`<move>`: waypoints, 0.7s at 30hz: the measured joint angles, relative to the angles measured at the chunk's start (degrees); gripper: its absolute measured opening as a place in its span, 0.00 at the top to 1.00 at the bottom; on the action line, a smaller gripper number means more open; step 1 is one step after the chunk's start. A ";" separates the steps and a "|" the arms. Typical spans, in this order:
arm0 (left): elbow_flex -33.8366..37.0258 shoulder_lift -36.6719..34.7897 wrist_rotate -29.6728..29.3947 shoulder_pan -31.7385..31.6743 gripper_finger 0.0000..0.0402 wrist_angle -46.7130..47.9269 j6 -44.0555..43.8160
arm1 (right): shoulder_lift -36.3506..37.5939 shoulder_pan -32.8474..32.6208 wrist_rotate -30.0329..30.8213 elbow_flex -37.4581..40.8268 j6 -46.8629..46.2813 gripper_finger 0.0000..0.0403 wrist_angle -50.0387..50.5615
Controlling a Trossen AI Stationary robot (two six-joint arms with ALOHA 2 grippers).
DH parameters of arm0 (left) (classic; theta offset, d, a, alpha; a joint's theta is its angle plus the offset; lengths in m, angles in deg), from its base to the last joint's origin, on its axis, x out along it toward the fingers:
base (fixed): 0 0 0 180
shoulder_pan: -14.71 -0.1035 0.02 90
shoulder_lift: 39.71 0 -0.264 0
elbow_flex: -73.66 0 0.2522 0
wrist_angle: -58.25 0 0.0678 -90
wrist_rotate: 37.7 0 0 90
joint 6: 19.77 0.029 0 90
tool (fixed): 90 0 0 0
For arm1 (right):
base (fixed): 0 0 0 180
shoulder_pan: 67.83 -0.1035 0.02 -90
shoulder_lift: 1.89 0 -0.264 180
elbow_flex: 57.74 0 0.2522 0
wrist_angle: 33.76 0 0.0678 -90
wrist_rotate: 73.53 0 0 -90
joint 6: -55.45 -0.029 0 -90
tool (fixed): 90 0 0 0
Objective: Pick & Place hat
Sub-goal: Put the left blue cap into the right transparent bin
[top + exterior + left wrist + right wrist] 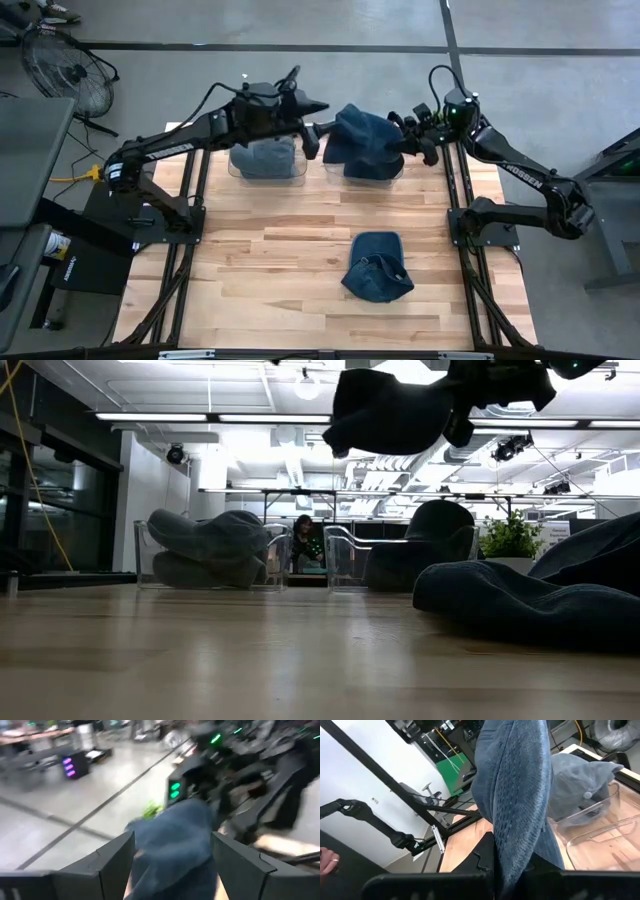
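A dark blue hat [365, 135] hangs in the air above the far right clear bin [365, 172]; in the low view the hat [390, 410] is well above the table. My right gripper [408, 142] is shut on its right side. My left gripper [318, 135] is open at the hat's left side, and in the left wrist view its two fingers [115, 865] stand on either side of the blue cloth [175, 845]. A second blue hat [378, 265] lies flat on the table near its middle. My right gripper pinches the hat between its two fingers [485, 852] on a fold of the knitted cloth [515, 820], coming level from the table's right. The hat is lifted clear and hangs from the hold. My left gripper: I cannot tell whether its open fingers touch the cloth.
Two clear bins stand along the far edge: the left bin [268, 160] holds grey-blue hats [205, 545], the right bin [400, 555] holds a dark hat. Bare wood lies on the near and left parts of the table [260, 260]. A person sits in the room behind [300, 540].
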 joint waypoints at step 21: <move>2.39 -2.91 3.38 -12.11 0.36 14.34 0.52 | -4.05 4.88 10.83 -15.90 8.60 0.99 25.97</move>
